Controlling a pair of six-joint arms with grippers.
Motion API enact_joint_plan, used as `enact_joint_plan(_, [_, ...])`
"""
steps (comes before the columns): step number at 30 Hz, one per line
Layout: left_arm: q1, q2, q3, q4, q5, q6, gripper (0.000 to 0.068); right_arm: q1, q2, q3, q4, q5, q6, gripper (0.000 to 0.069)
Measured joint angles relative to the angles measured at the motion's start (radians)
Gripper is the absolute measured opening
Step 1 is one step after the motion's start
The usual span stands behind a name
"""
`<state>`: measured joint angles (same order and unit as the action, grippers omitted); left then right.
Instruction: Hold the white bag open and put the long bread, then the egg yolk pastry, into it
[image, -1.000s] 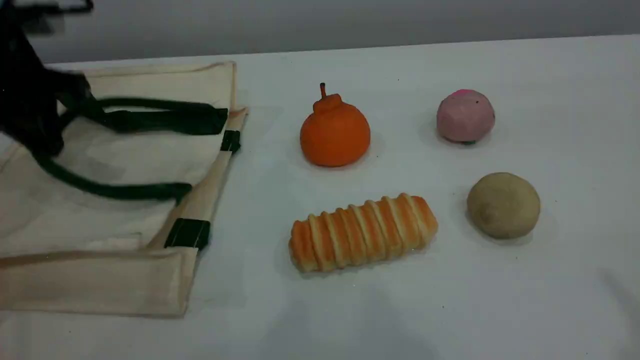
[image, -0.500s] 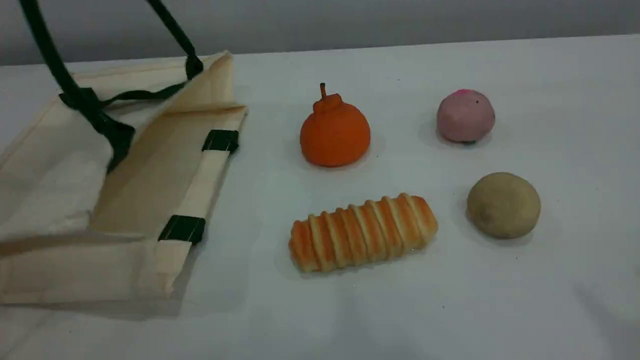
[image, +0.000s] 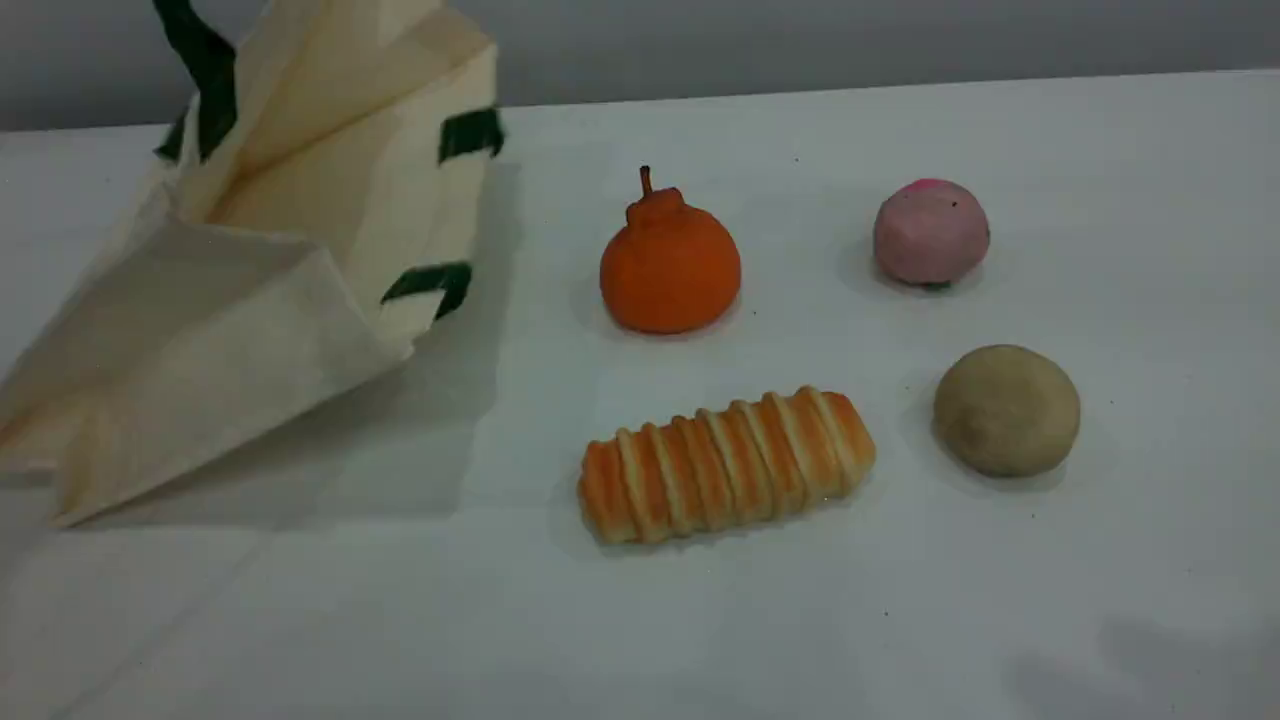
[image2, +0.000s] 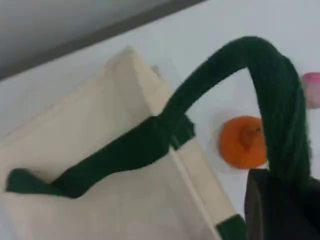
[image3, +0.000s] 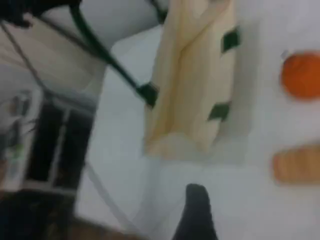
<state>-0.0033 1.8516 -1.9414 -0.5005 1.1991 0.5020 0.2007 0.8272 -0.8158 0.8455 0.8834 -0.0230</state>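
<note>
White bag (image: 250, 330) now higher, handle (image2: 235, 60) in pinched left gripper (image2: 277, 200); right gripper (image3: 195, 215) spread

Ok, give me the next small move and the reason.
Probably send the open right gripper across to the long bread: the left gripper holds the green handle of the white bag, whose mouth is open, and the bread lies untouched.

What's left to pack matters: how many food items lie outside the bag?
4: orange stemmed fruit back centre, pink ball back right, long bread front centre, egg yolk pastry front right; white bag interior partly hidden.
</note>
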Motion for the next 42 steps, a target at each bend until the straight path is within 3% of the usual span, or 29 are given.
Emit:
enact_joint_plan(7, [0.0,0.0,0.0,-0.008,-0.049,0.044,0.0084,0.0,0.149,0.0,0.198,0.104,0.094,0.0516])
enact_joint_plan(12, [0.0,0.0,0.0,-0.005,-0.059,0.072,0.0084,0.0,0.275,0.0,0.202,0.108,0.191,0.0516])
enact_joint_plan(22, [0.0,0.0,0.001,0.0,-0.059,0.086,0.0084,0.003,0.554,0.001,0.2,0.108,0.166,0.0516])
enact_joint_plan(26, [0.0,0.0,0.001,0.003,-0.059,0.088,0.0084,0.064,0.648,0.001,0.2,0.047,0.144,0.0516])
enact_joint_plan(33, [0.0,0.0,0.001,0.003,-0.059,0.089,0.0084,0.222,0.768,0.001,0.21,-0.166,0.122,0.0516])
enact_joint_plan(42, [0.0,0.0,0.001,0.002,-0.056,0.089,0.0084,0.246,0.885,0.001,0.242,-0.235,0.127,0.0516])
